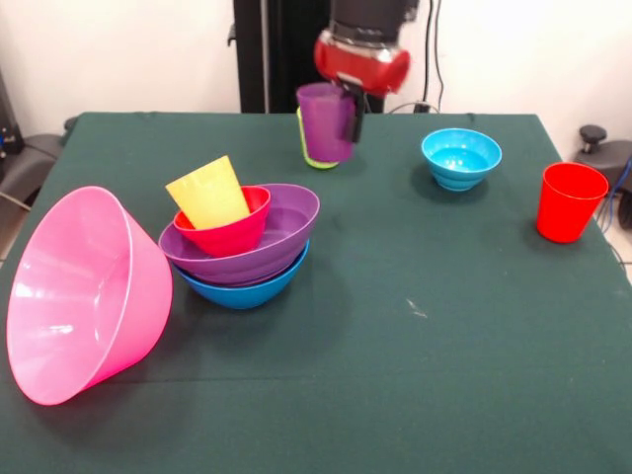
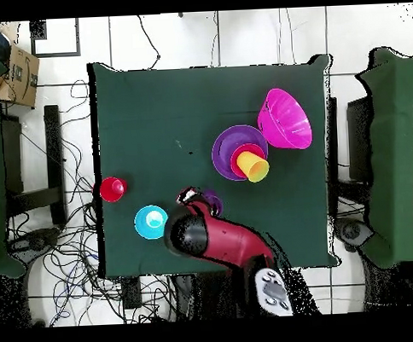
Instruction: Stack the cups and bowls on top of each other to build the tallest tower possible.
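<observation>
My gripper (image 1: 348, 120) hangs at the table's far side, shut on the rim of the translucent purple cup (image 1: 324, 123). One black finger (image 1: 355, 117) lies against its right wall. The purple cup hangs in front of the lime green cup (image 1: 314, 160), whose edge shows at the left and below. The tower (image 1: 242, 247) has the blue bowl (image 1: 242, 289) as its base, then the purple bowl (image 1: 281, 232), the small red bowl (image 1: 229, 235) and a tilted yellow cup (image 1: 207, 193). In the overhead view the arm covers most of the purple cup (image 2: 212, 199) and the gripper (image 2: 199, 198).
A very large pink bowl (image 1: 84, 296) lies tipped on its side left of the tower, touching it. A light blue bowl (image 1: 461, 158) and a red cup (image 1: 571, 202) stand apart at the right. The red cup is close to the table's right edge (image 1: 592, 267).
</observation>
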